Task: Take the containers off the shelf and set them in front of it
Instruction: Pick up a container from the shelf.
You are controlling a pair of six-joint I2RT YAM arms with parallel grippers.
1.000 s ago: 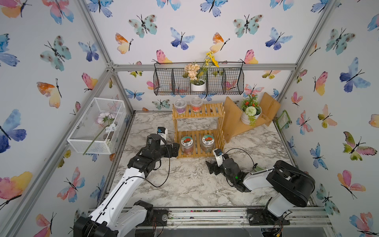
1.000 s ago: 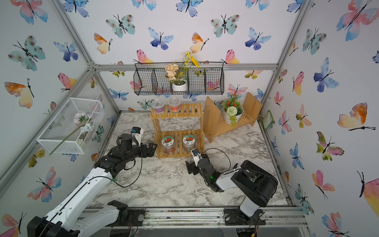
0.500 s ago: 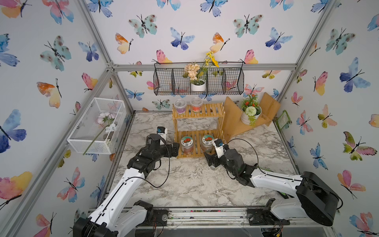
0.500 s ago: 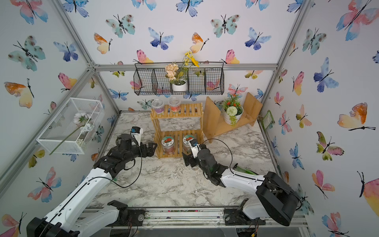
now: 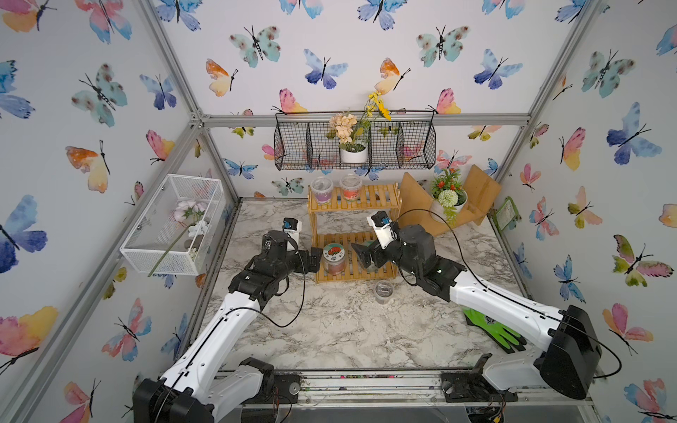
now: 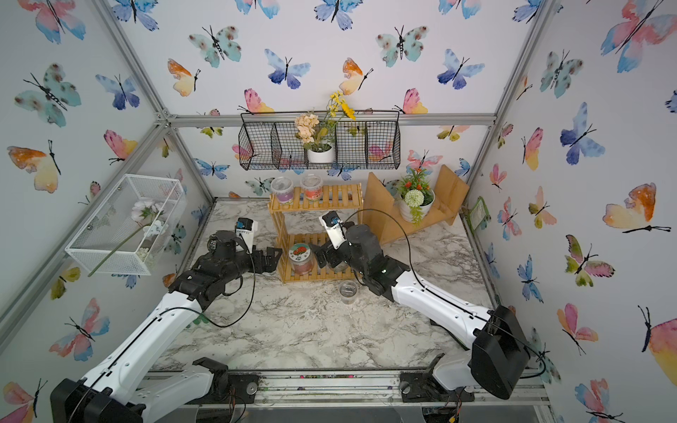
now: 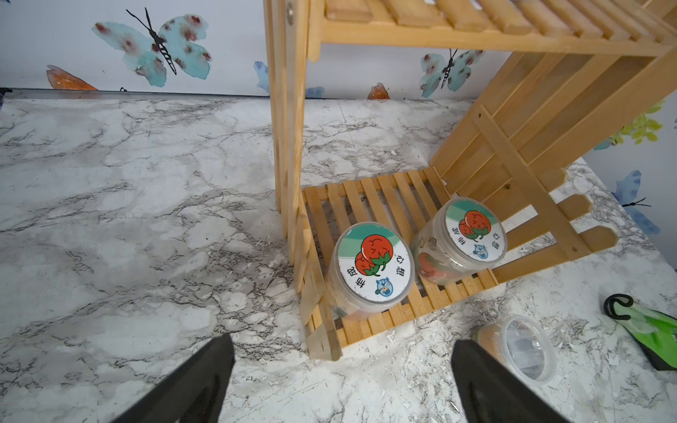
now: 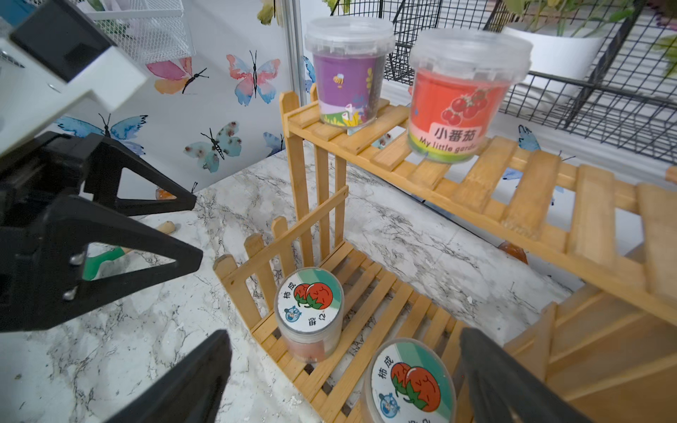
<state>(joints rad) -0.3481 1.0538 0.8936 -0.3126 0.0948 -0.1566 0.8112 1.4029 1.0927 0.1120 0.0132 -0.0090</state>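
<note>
Two arms (image 5: 219, 329) (image 5: 494, 304) stretched low toward shelf (image 5: 373, 197), jaws wide open, right pair seemingly flanking jar (image 8: 406, 381), nothing gripped.

a small bamboo shelf (image 5: 377, 197) stands at the back of the marble table (image 5: 340, 329). on its top tier sit a purple cup (image 5: 322, 190) and a red cup (image 5: 350, 187), side by side. on the bottom tier a jar (image 5: 334, 258) with a white, red-pictured lid stands between the left gripper (image 5: 314, 259) and the right gripper (image 5: 363, 253), which reaches over that tier. a small clear cup (image 5: 383, 292) stands on the table just in front of the shelf.
</note>
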